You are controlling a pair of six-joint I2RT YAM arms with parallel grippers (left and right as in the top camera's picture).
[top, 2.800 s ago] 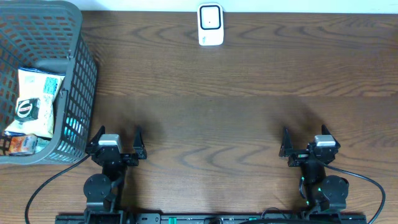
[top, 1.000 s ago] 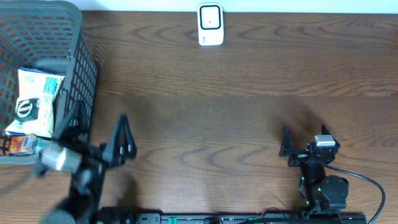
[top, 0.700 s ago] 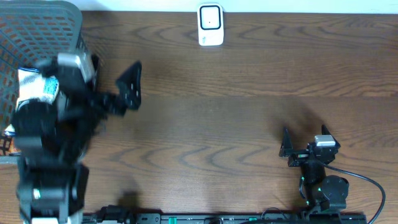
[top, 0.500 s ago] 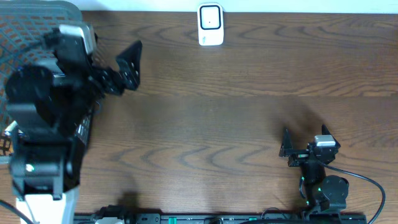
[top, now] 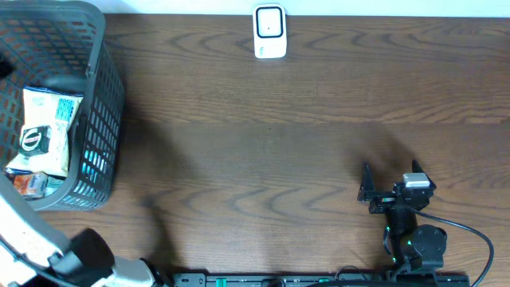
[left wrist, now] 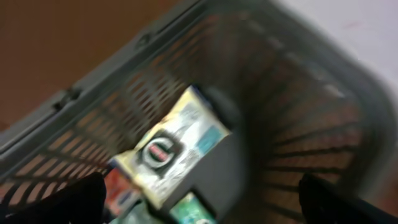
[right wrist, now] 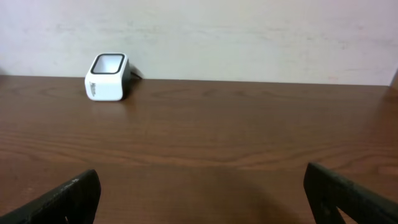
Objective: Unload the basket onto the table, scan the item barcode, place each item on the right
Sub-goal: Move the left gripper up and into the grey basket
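Note:
A grey mesh basket [top: 105, 104] stands at the table's left edge. In it lie a white packet with a round black logo [top: 44, 127], an orange-red packet [top: 28, 185] and something teal behind the mesh. The left wrist view is blurred and looks down into the basket [left wrist: 298, 124] at the white packet [left wrist: 171, 152], the bare dark grey floor [left wrist: 227, 168] and a green item [left wrist: 193, 208]. My left gripper [left wrist: 202, 205] hangs open above them, holding nothing. The white barcode scanner [top: 269, 32] sits at the back centre. My right gripper [top: 390, 179] rests open at the front right, facing the scanner [right wrist: 107, 77].
Part of the left arm [top: 48, 251] crosses the front left corner in the overhead view; its gripper is outside that view. A pale wall runs behind the table's far edge [right wrist: 249, 79]. Brown wood tabletop [top: 263, 159] lies between basket, scanner and right arm.
The left arm rose from its resting spot at the front left and swung up over the basket, gripper still open. The right arm has not moved.

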